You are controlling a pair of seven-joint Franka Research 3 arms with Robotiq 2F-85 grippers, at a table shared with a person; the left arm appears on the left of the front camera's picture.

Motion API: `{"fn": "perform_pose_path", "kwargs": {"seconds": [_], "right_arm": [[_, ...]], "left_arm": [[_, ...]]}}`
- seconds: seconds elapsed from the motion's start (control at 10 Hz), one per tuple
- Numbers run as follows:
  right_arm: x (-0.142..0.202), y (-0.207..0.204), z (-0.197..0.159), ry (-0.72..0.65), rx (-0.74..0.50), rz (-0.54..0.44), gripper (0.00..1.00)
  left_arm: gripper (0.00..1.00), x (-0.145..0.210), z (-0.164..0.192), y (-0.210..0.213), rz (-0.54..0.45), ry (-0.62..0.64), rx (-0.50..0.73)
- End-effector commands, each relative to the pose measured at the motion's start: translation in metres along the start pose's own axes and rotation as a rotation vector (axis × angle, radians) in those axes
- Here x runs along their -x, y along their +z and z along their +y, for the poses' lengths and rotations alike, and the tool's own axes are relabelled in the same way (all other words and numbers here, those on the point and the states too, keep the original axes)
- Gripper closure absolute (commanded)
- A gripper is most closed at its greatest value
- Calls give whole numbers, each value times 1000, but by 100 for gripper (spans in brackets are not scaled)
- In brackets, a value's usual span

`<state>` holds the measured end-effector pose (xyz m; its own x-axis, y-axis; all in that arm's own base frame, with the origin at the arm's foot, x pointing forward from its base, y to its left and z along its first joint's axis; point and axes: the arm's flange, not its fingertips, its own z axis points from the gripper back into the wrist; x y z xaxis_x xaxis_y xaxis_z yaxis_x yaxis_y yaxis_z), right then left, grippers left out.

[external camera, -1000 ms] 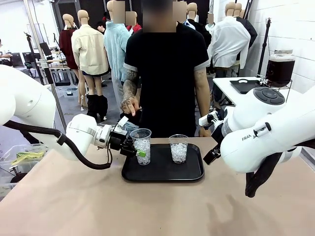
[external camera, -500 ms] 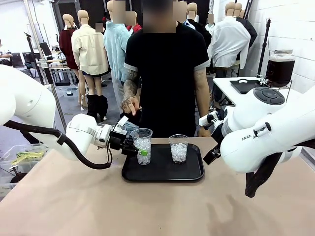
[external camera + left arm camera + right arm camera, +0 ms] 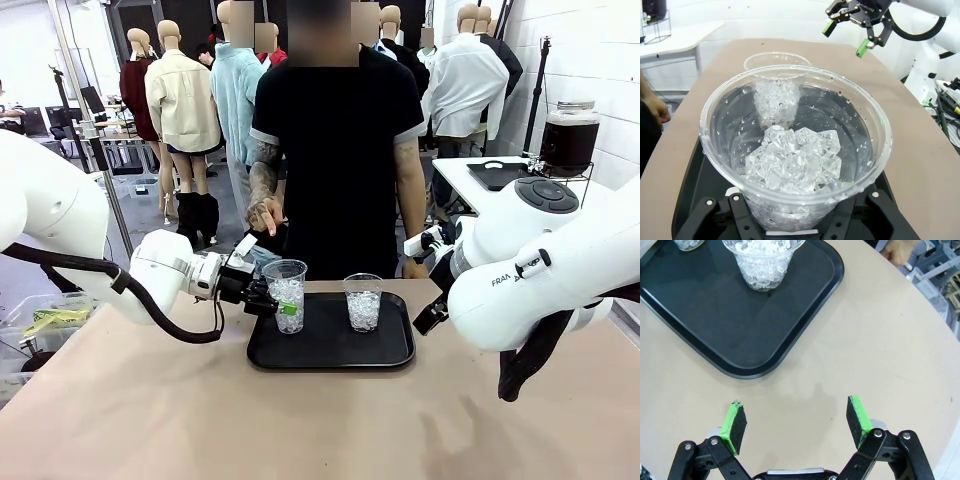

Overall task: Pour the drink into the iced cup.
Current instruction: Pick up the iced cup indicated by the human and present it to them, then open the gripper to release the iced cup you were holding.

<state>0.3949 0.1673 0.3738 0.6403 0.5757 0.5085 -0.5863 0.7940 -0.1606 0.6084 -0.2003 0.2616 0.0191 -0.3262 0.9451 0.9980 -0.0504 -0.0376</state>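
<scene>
**Iced cup clamped by the left gripper; drink kept in its jar**

The left gripper is seen closed around the lower wall of the iced cup, a clear plastic cup half filled with ice. One green pad is pressed against the cup's near side. The cup is held upright at the 10 o'clock corner of the black tray. Whether its base is touching the tray cannot be told.

A second cup, also loaded with ice, is stood on the tray at about 1 o'clock and is well apart from the first. The tray is laid flat on the tan table.

The right gripper is held wide open, and nothing is gripped between its pads. It is poised above bare tabletop, with the tray's rounded corner at its 11 o'clock in the right wrist view.

The drink, a dark brown liquid, is contained in a lidded glass dispenser jar. The jar is raised on a wire stand (on a white side table by the wall) at 2 o'clock from the tray, far from both cups.

A person's hand is held above and behind the gripped cup, at its 11 o'clock.
</scene>
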Motion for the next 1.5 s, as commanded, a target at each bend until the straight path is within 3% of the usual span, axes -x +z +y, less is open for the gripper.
{"fn": "perform_pose_path", "kwargs": {"seconds": [0.0,0.9,1.1,1.2,1.4], "right_arm": [[0,0,0,0,-1,0,0],[0,0,0,0,-1,0,0],[0,0,0,0,-1,0,0],[0,0,0,0,-1,0,0],[0,0,0,0,-1,0,0]], "left_arm": [[37,-7,-12,7,-46,-31,-16],[37,-6,-17,4,12,-9,5],[37,-33,-12,7,-48,-51,-43],[37,-43,-7,11,-20,0,-20],[37,-68,5,20,-19,-61,-49]]}}
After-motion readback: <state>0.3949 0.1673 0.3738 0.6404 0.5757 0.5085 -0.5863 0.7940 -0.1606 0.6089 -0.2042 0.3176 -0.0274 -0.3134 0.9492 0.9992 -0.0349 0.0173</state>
